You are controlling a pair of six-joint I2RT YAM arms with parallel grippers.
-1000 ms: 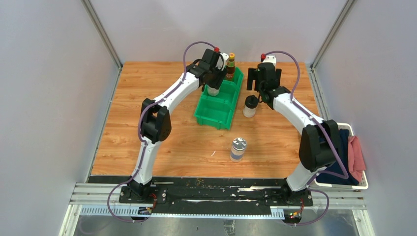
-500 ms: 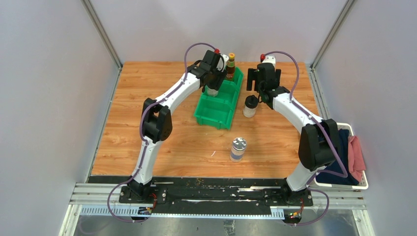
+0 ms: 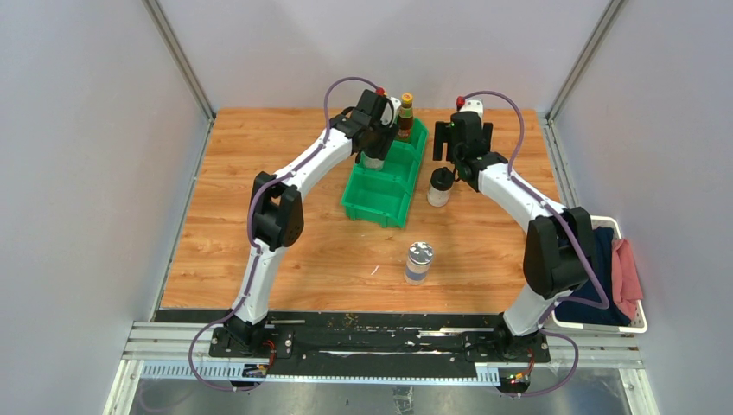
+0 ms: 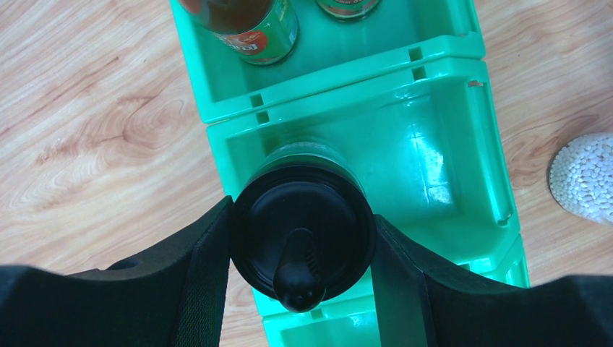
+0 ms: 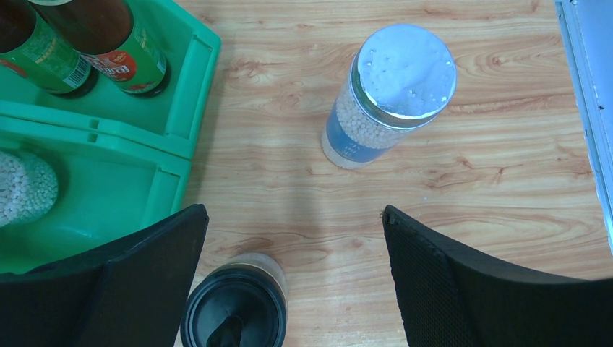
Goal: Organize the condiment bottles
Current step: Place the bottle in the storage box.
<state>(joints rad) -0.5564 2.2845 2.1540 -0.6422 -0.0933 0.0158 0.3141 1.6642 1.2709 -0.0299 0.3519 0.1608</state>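
My left gripper (image 4: 302, 217) is shut on the black cap of a clear shaker (image 4: 303, 242), which stands in the middle compartment of the green bin (image 3: 385, 201). The same shaker (image 3: 373, 159) shows in the top view under the left gripper (image 3: 373, 143). Two brown sauce bottles (image 4: 249, 25) (image 4: 347, 7) stand in the bin's far compartment. My right gripper (image 5: 294, 213) is open above the table. A second black-capped shaker (image 5: 235, 311) (image 3: 440, 186) stands just inside its left finger, to the right of the bin. A silver-lidded, blue-labelled jar (image 5: 394, 94) stands alone on the wood (image 3: 418, 262).
A white basket (image 3: 638, 327) holding dark and pink cloths sits off the table's right edge. Grey walls close in the table on the left, back and right. The bin's near compartment (image 3: 373, 207) shows nothing inside.
The right wrist has stayed almost still. The left gripper keeps its hold on the shaker in the bin, with barely any movement.
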